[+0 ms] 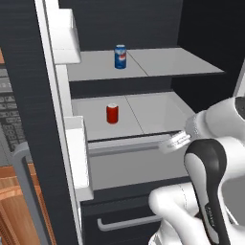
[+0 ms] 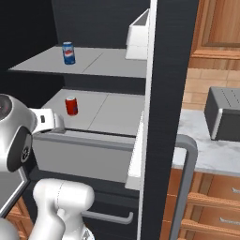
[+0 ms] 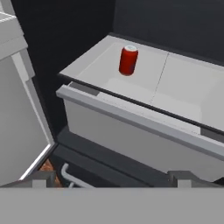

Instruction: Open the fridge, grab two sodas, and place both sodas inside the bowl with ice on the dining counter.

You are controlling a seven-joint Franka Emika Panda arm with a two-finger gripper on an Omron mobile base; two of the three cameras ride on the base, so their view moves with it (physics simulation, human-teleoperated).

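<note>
Fridge (image 1: 28,95) stands open; red soda (image 3: 128,60) waits upright on the lower shelf (image 3: 175,83), blue soda (image 1: 120,56) on the shelf above. My fingers (image 3: 113,179) are spread, empty, before the shelf edge. I should rise over that edge, then straddle the red can evenly.

White arm (image 1: 191,210), dark joints.

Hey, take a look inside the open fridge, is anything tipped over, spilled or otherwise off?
Nothing stands out. The blue soda stands upright on the upper shelf, the red soda upright on the lower shelf, with no spills.
</note>
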